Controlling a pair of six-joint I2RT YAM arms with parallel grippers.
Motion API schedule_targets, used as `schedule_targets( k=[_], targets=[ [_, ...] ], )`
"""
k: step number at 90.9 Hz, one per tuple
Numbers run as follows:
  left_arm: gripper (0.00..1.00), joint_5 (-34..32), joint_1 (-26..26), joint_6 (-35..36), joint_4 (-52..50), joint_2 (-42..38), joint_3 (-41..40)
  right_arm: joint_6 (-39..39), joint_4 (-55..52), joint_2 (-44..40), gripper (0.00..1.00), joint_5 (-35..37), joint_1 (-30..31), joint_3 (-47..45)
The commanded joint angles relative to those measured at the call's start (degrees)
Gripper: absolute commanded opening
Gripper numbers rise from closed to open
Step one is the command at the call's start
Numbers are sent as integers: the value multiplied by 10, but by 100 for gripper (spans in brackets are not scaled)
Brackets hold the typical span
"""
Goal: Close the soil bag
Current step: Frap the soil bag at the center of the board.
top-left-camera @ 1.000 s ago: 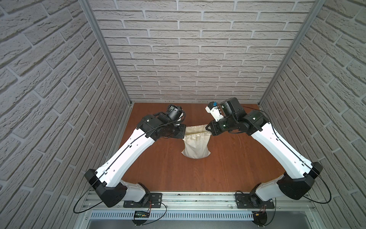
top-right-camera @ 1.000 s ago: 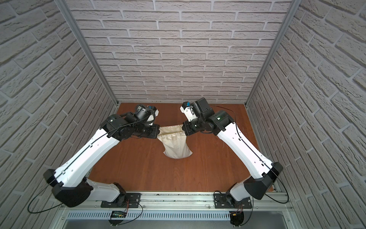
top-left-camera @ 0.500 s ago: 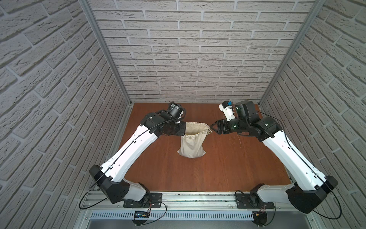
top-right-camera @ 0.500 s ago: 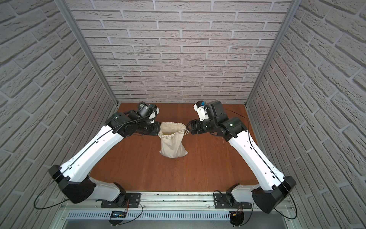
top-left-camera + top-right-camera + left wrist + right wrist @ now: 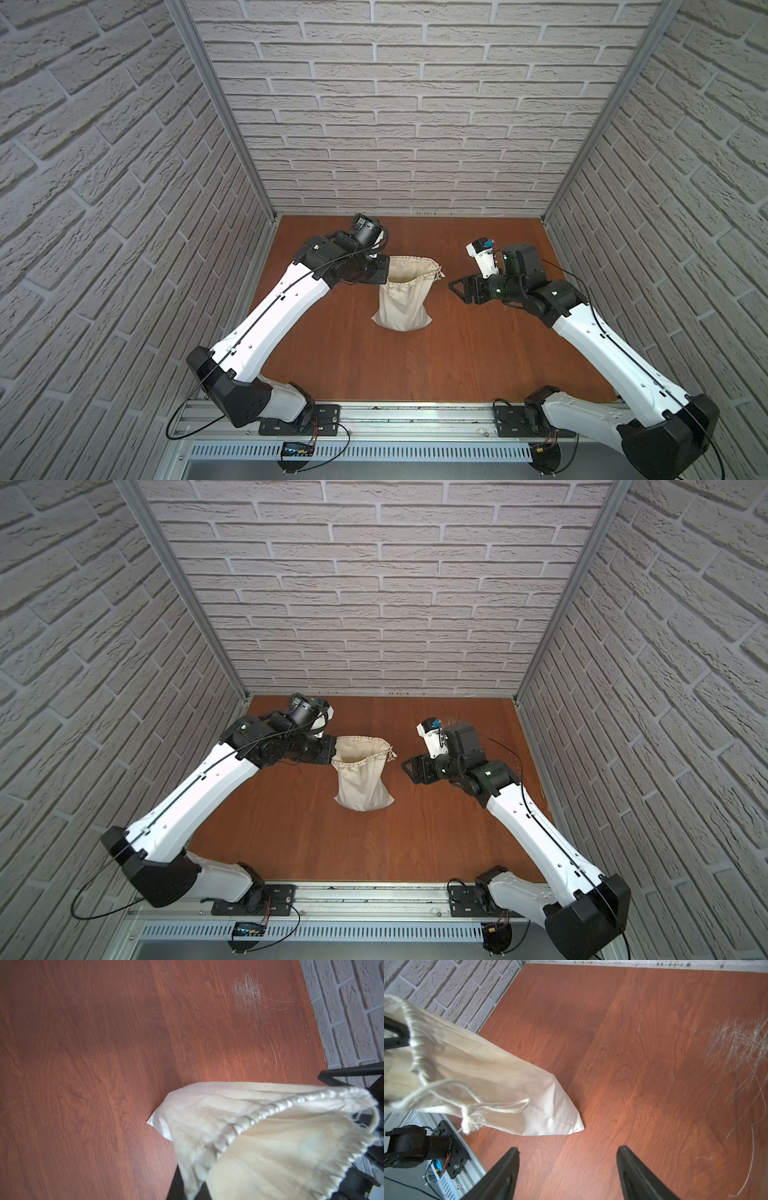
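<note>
The small cream cloth soil bag [image 5: 402, 299] with a puckered drawstring rim stands at the centre of both top views. Its folded base rests on the reddish-brown wooden table [image 5: 457, 353] and its mouth is raised toward the upper part of the frame. The long axis runs from that base up to the rim, leaning slightly. The mouth is gathered only partway and gapes as an oval.

The black left gripper [image 5: 385, 270] is clamped shut on the left edge of the rim and holds the mouth up. Whether it pinches cloth alone or the drawstring too is probably beyond what the left wrist view can settle, since the cloth fills the space in front of the fingers.

The black right gripper [image 5: 454, 289] sits right of centre, level with the rim, its jaws spread wide and holding nothing, with bare table between it and the bag. The thin pale cord [image 5: 500, 1105] hangs in a loop with a knot from the rim's right side [image 5: 439, 274], the side facing those open jaws.

So the right arm is the nearer free one. Closing the bag likely depends on it reaching leftward to the knot and drawing it away from the left gripper's hold.
</note>
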Motion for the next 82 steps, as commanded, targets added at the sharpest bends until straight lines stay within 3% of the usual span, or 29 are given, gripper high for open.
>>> schedule_targets(
  k=[1,47,82],
  targets=[
    [0,6,5,5,13,-16,-9,-36,88,3,75,-55,-1,-7],
    [0,9,5,1,14,-23,-5,-117,166,56,66,-91,22,-23],
    [0,12,5,0,15,-23,-6,-115,222,-11,65,-85,42,-108]
  ],
)
